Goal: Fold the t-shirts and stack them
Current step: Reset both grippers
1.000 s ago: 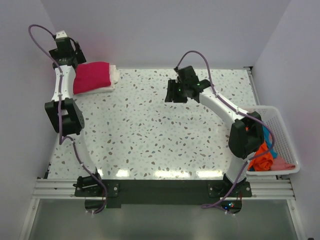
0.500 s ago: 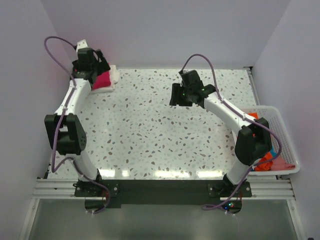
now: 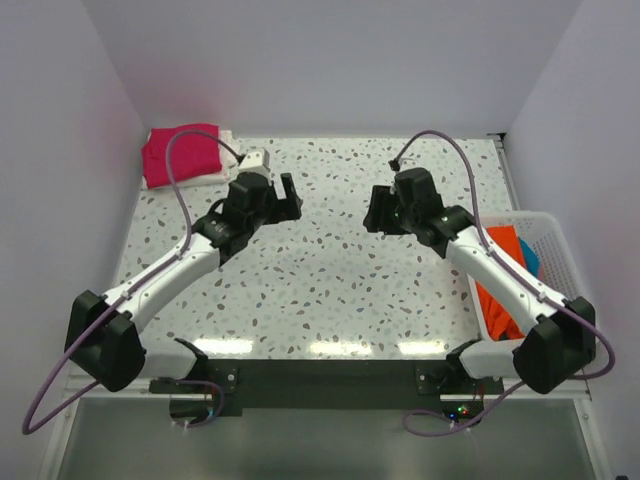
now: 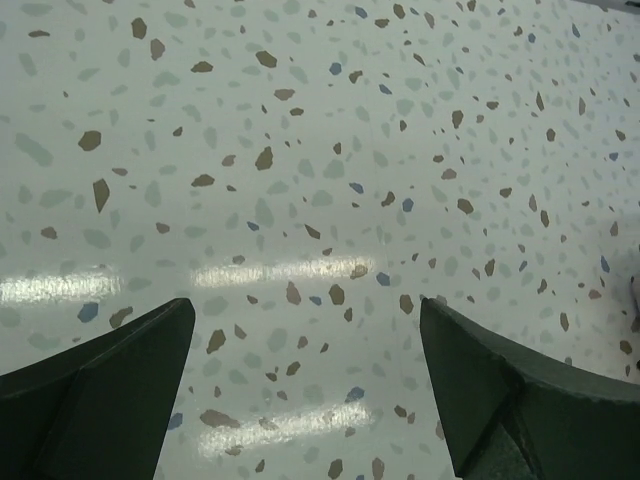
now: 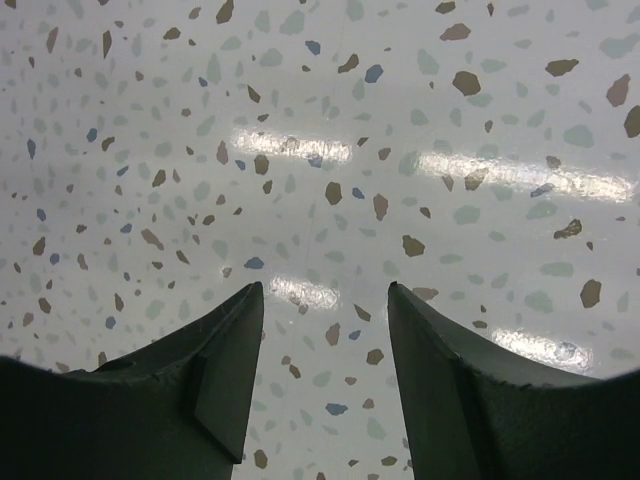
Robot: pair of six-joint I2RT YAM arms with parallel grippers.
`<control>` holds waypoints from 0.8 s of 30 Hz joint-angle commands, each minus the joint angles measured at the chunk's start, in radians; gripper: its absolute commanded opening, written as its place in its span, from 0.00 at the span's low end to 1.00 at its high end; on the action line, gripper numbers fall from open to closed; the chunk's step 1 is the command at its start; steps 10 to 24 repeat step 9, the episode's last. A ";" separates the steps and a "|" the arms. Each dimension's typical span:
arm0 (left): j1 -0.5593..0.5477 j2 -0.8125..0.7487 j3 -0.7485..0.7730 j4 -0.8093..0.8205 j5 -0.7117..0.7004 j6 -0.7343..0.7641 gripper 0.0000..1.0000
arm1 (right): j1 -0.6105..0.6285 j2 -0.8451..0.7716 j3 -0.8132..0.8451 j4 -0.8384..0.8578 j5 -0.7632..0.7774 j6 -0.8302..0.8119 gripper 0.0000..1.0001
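Currently both arms reach over the middle of the speckled tabletop [image 3: 320, 290], end effectors well apart and nothing between them but bare surface.

Surroundings: white mesh basket [image 3: 575, 300] sits at the tabletop's right edge. Right arm [image 3: 500, 275] crosses in front of the basket's left side in the top view and hides part of the contents. Left arm's purple cable [image 3: 190, 135] loops over the far-left corner and cuts across the folded stack there.

Task items:
- magenta t-shirt [image 3: 175, 160], folded to a rectangle in the far-left corner by the back wall. Long axis runs roughly left-right along the far edge, slightly tilted.
- cream-white t-shirt [image 3: 230, 148] under it, only a strip showing at the right end. Same alignment as far as I can tell.
- orange t-shirt [image 3: 502, 245] bunched in the basket, no clear axis.
- blue t-shirt [image 3: 530, 260] just beside the orange one, mostly hidden.

Left end effector [image 4: 305, 305]: jaws spread wide, holding nothing, just tabletop showing between them.
Right end effector [image 5: 325, 290]: jaws partly apart, a narrower gap than the left, also holding nothing.
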 commanded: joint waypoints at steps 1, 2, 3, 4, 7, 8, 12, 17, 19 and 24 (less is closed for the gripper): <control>-0.046 -0.062 -0.079 0.039 -0.029 -0.015 1.00 | 0.001 -0.111 -0.061 0.055 0.084 0.000 0.57; -0.047 -0.075 -0.093 0.036 -0.014 -0.010 1.00 | 0.001 -0.144 -0.073 0.058 0.092 -0.002 0.56; -0.051 -0.096 -0.103 0.034 -0.008 -0.010 1.00 | 0.001 -0.160 -0.084 0.055 0.096 0.000 0.56; -0.051 -0.107 -0.119 0.033 -0.003 -0.007 1.00 | -0.001 -0.171 -0.104 0.055 0.107 0.000 0.56; -0.051 -0.133 -0.128 0.033 0.031 0.001 1.00 | 0.001 -0.206 -0.126 0.052 0.147 -0.005 0.56; -0.049 -0.138 -0.127 0.031 0.044 0.005 1.00 | 0.001 -0.210 -0.127 0.044 0.159 -0.008 0.57; -0.049 -0.144 -0.125 0.030 0.049 0.008 1.00 | 0.001 -0.215 -0.129 0.045 0.168 -0.008 0.57; -0.049 -0.144 -0.125 0.030 0.049 0.008 1.00 | 0.001 -0.215 -0.129 0.045 0.168 -0.008 0.57; -0.049 -0.144 -0.125 0.030 0.049 0.008 1.00 | 0.001 -0.215 -0.129 0.045 0.168 -0.008 0.57; -0.049 -0.144 -0.125 0.030 0.049 0.008 1.00 | 0.001 -0.215 -0.129 0.045 0.168 -0.008 0.57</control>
